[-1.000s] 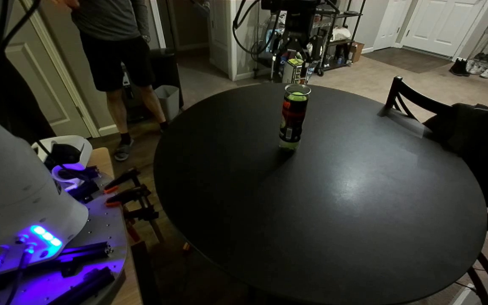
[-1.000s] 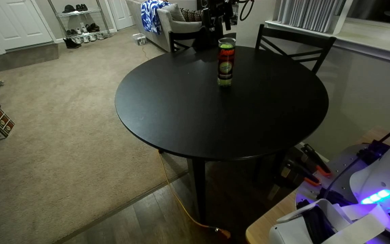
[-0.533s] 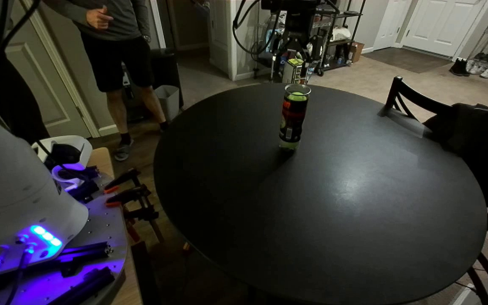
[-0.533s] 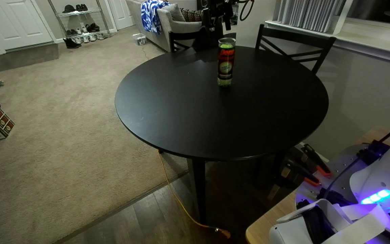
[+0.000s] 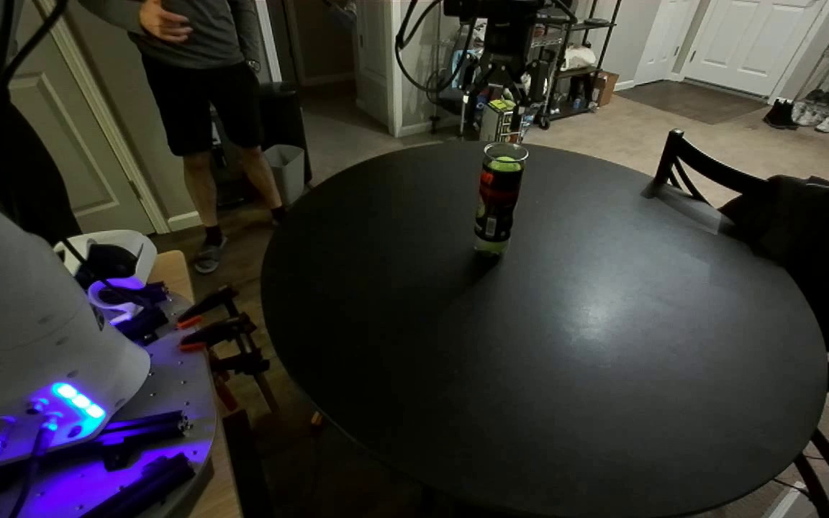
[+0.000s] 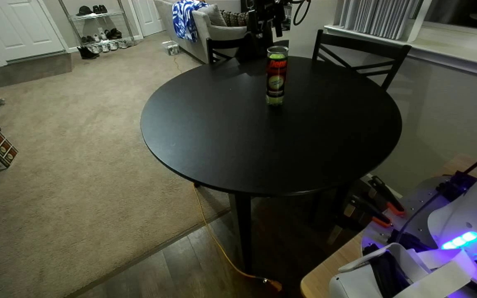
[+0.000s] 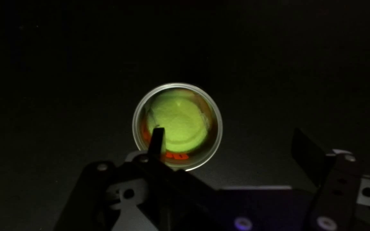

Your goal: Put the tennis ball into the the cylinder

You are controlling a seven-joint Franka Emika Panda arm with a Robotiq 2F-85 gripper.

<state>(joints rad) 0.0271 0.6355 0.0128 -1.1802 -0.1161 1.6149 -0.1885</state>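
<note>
— On the table (image 5: 565,360), in both exterior views?
— You have the cylinder (image 6: 276,77) upright, in from the edge, the tennis ball (image 5: 505,165) inside.
— And the wrist view?
— Your hand (image 7: 228,130) is spread wide, holding nothing.

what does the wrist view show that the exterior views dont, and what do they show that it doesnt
Only the wrist view: the rim of the cylinder from nearly straight above, with a finger of the gripper overlapping part of it in the picture.
Only the exterior views: the cylinder's full upright height and the robot base; an exterior view also shows a person.
Shared: the tennis ball inside the cylinder, the dark table and the gripper.
</note>
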